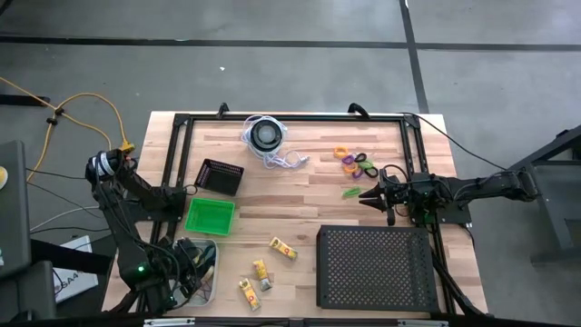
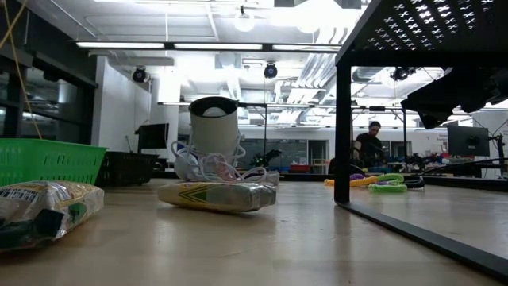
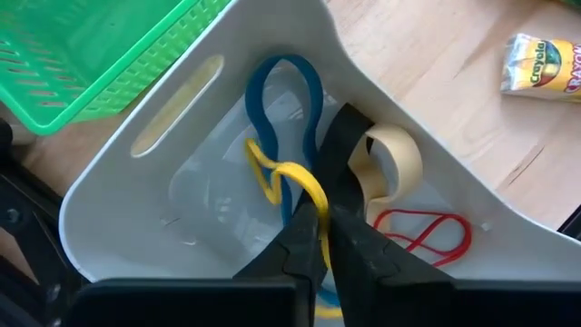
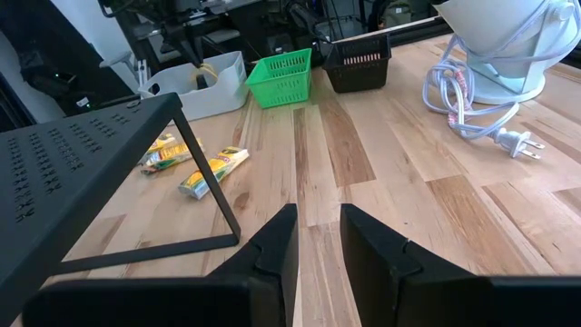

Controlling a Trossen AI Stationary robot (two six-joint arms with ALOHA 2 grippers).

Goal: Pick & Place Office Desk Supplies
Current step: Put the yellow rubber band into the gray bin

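At the near edge of the table (image 1: 300,182) the left gripper (image 3: 320,213) reaches down into a white bin (image 3: 363,82). Its jaws stand nearly together, with a yellow rubber band (image 3: 289,177) looped against one dark finger — whether they still pinch it or merely touch it cannot be told. Around them in the bin lie a blue band (image 3: 283,82), a tan band (image 3: 395,156) and a red band (image 3: 427,232).

Beside the bin sit three yellow crayon packets (image 1: 283,247) (one shows a printed label in the left wrist view), and just past the bin a green basket (image 1: 210,216). The large black perforated tray (image 1: 377,268) stands on thin legs at the near right.

Farther in, the right gripper (image 4: 318,227) hovers well above bare wood at the tray's far edge, its jaws narrowly apart and holding nothing. Just beyond it lie a green loop (image 1: 351,192) and a cluster of small orange, purple and green rings (image 1: 356,162).

Farther still come a small black basket (image 1: 221,175) and — at the back — the round lamp-like unit (image 1: 266,134) with its coiled white cord (image 4: 467,104).
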